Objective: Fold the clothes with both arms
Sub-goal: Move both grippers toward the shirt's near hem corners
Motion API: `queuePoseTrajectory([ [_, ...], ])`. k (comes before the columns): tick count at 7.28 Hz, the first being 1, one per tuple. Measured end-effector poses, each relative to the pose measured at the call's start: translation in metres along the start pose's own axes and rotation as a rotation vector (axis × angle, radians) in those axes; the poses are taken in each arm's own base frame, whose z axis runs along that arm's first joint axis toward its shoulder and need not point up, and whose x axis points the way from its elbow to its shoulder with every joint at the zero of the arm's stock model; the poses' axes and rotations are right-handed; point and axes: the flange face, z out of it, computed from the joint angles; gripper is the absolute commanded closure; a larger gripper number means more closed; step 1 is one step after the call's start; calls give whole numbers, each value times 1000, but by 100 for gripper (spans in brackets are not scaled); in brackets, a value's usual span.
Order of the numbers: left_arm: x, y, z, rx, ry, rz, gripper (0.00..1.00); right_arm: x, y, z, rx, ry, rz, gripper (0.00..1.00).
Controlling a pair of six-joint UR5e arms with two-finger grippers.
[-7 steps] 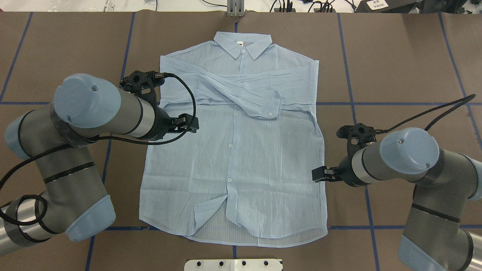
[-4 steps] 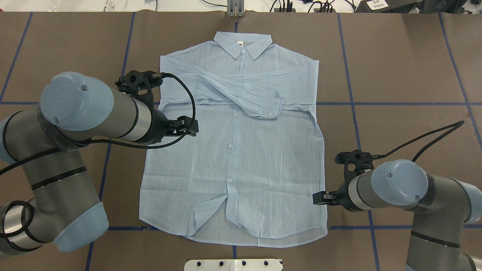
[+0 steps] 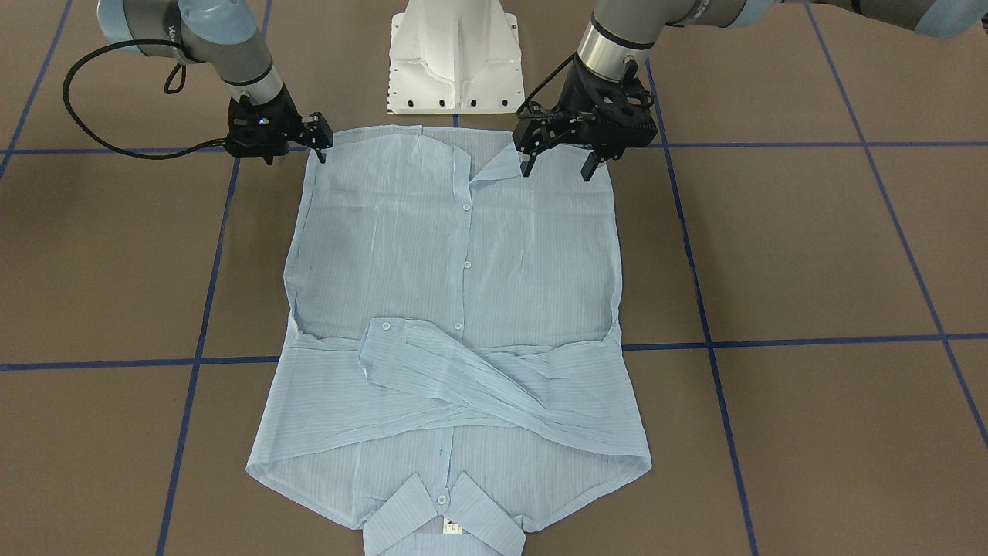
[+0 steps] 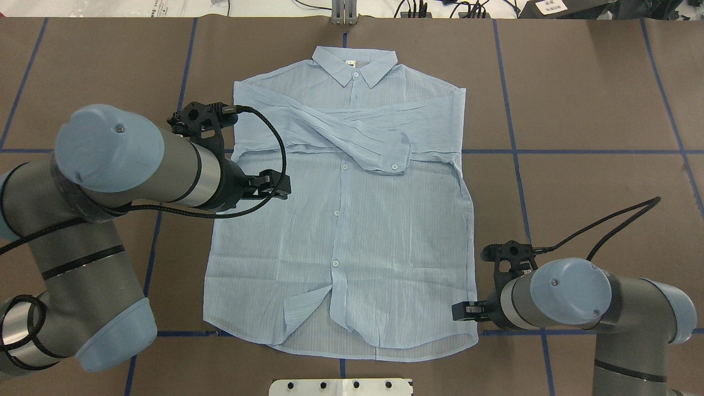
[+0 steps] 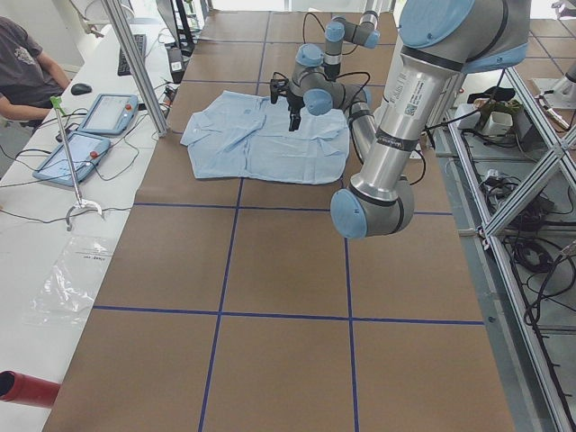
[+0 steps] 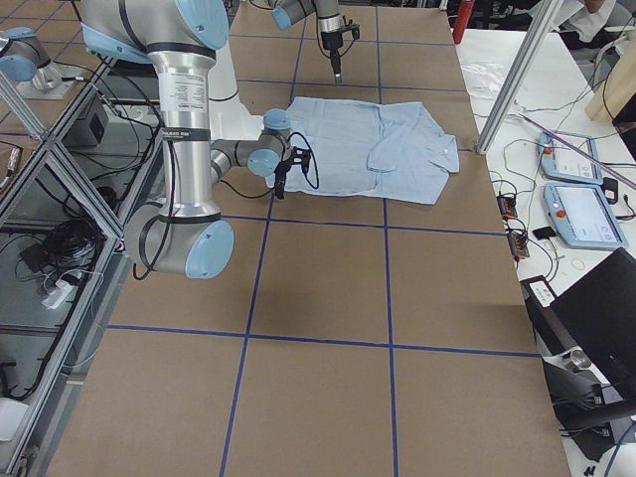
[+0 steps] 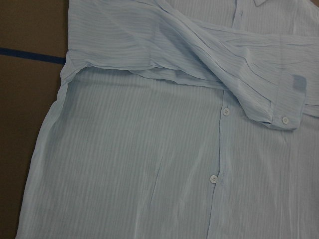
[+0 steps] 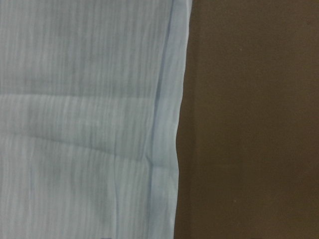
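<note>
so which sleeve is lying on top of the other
The sleeve coming from the shoulder on the robot's left: it crosses over the other, and its buttoned cuff shows in full.

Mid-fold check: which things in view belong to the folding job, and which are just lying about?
In the job:
light blue shirt
left gripper, open
right gripper

Lying about:
control tablets on the side bench
plastic bag
red tube
</note>
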Motion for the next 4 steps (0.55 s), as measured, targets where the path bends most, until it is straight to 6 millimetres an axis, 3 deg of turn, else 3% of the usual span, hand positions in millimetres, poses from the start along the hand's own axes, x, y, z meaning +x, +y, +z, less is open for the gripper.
queuePoseTrajectory([
  [4,-2,0,1,0,-4,-1,2,-7,11,7,-24,0,-15,54],
])
